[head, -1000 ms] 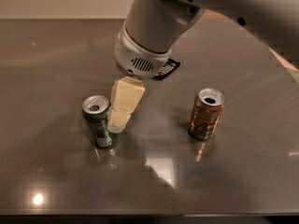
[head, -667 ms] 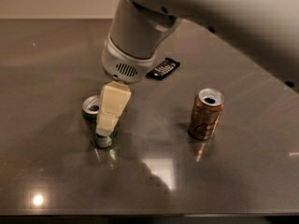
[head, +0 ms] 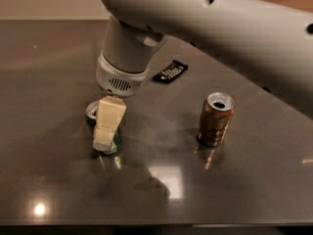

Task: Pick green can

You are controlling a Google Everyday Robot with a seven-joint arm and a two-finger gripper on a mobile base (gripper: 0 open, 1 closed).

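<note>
Since a second ago the arm has swung across and come down, so the gripper point(head: 107, 127), which hung just beside the green can point(head: 91, 111) on the brown can's side, now sits right at the green can and covers most of its front. I see only part of the green can's silver top poking out behind the gripper's cream end, and a sliver of dark green at its base. I cannot tell whether the gripper is open or closed on it; its cream end hides the contact. The green can stands upright on the dark table point(head: 254, 180), in the same spot as before. A brown can point(head: 215, 119) stands upright well apart from the green can, to its right. Behind the green can and off to the right lies a small black packet point(head: 170, 71).
</note>
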